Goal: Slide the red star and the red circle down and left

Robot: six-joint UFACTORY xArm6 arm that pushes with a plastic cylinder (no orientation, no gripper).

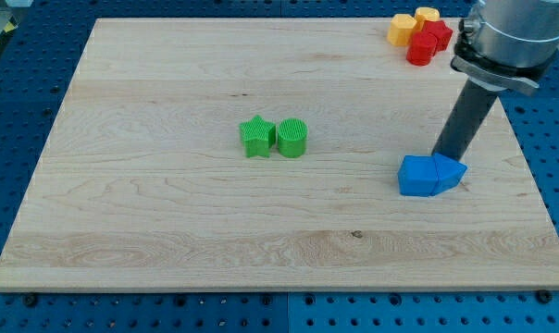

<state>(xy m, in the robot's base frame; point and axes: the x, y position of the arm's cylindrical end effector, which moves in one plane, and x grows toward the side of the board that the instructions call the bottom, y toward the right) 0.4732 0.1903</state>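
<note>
Pale wooden board [168, 231] lies on a blue perforated table [11, 111].

Block count on the counter [168, 231], by colour and shape as far as each can be read.

Green: 2. One green star [255, 137], one green cylinder [292, 138].

Blue: 2. One blue cube [416, 176], one blue block [449, 171] whose shape cannot be made out.

Red: 2. One red star [436, 35], one red circle [419, 52].

Yellow: 2. One yellow block [402, 30] and a second yellow block [427, 15]; shapes not resolved.

Total blocks: 8. Colours: 4, two blocks each.

Rods: 1, with one tip [443, 155].

Counters: 1.
</note>
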